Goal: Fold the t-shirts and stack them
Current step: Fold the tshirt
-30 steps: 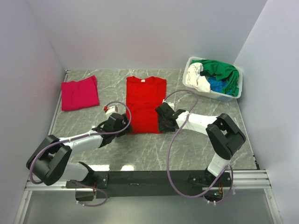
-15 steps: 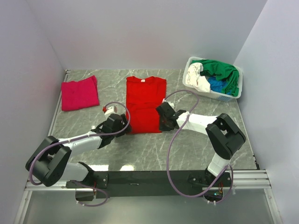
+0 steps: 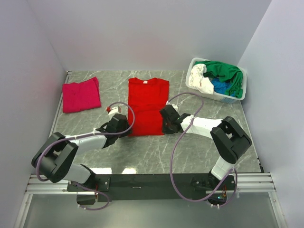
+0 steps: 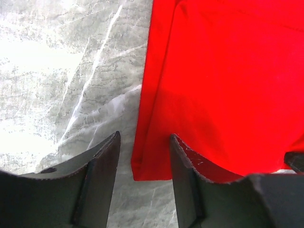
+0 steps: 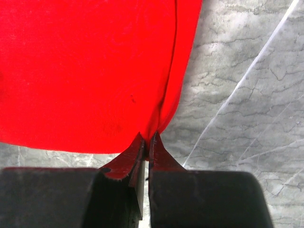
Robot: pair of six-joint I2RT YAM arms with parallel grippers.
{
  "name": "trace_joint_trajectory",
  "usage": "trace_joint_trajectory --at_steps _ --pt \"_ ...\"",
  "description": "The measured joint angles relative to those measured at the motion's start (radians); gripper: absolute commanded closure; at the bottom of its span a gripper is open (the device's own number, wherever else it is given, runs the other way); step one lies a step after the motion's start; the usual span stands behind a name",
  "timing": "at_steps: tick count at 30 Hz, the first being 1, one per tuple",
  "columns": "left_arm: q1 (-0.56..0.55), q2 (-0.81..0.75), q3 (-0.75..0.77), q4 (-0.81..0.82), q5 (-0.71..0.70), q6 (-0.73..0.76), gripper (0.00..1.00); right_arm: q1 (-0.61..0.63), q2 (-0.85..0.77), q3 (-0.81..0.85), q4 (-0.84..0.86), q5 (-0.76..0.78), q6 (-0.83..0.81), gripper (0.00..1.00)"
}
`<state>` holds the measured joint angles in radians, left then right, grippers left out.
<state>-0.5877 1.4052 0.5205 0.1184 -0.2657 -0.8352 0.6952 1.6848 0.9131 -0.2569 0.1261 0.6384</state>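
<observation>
Noting the magenta t-shirt [image 3: 80, 96] at the upper left of the overhead view, lying folded flat and well apart from both arms.

Moving right: finding the left gripper [image 3: 124, 127] at the lower-left corner of the red t-shirt [image 3: 148, 105], with jaws standing apart. In the left wrist view, seeing that corner sitting in the gap of the left gripper [image 4: 143, 156], cloth spreading up and to the right of the frame, nothing clamped yet.

Reading the red t-shirt's long axis as running top to bottom in the overhead frame, collar at the top, hem at the bottom beside both grippers.

Finding the right gripper [image 3: 166, 124] at the lower-right corner, fingers pressed together on the red edge, plainly pinching cloth in the right wrist view [image 5: 146, 145].

Judging both arms equally near, the hem likely needing to be carried up-frame toward the collar.

At the upper right, unfolded shirts [image 3: 223, 76] heaping in the basket [image 3: 240, 95].
</observation>
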Motion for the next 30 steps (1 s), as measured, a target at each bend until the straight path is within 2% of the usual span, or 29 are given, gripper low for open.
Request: trace_joint_trajectory --at_steps 15,18,22,25,30 --pt "0.0 0.007 0.005 0.0 0.062 0.007 0.54 0.0 0.0 0.0 0.0 0.0 0.0 1.0" --pt "0.0 0.011 0.005 0.0 0.066 0.006 0.62 0.0 0.0 0.001 0.0 0.0 0.0 1.0" --pt "0.0 0.019 0.005 -0.008 0.064 0.001 0.89 0.0 0.0 0.001 -0.001 0.0 0.0 1.0" --pt "-0.002 0.021 0.005 -0.01 0.062 -0.011 0.99 0.0 -0.001 0.001 -0.002 0.0 0.0 1.0" --pt "-0.013 0.019 0.005 -0.013 0.056 -0.02 0.99 0.0 -0.005 0.001 -0.008 0.0 -0.003 1.0"
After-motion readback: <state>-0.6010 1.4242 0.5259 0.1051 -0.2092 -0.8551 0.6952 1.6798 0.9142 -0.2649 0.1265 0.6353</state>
